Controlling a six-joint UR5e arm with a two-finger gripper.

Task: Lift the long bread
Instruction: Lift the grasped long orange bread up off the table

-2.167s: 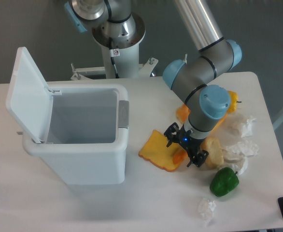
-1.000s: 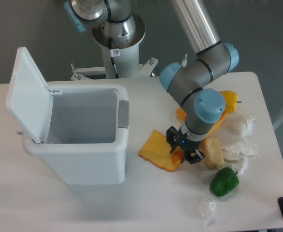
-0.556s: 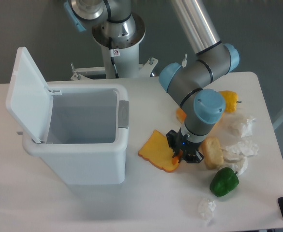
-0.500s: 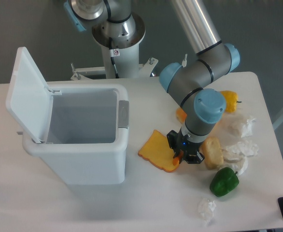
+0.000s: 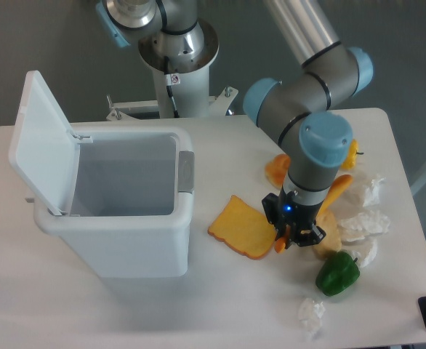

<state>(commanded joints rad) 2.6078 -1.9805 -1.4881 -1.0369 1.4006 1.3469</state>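
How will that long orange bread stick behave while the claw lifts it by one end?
The long bread looks stiff: it stays straight though the claw is shut only near its lower end. Its glossy, tapered skin may slip. Held that far off-centre, it could pivot or swing.

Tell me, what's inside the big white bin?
Nothing that shows: the white bin, lid up, shows only bare grey walls inside. Its bottom near the front wall is hidden, so something small could sit there.

orange long bread [image 5: 335, 192], yellow-orange toast [image 5: 240, 227], green pepper [image 5: 337, 273] (glossy), white bin [image 5: 111, 218], black pincer [image 5: 293, 234]
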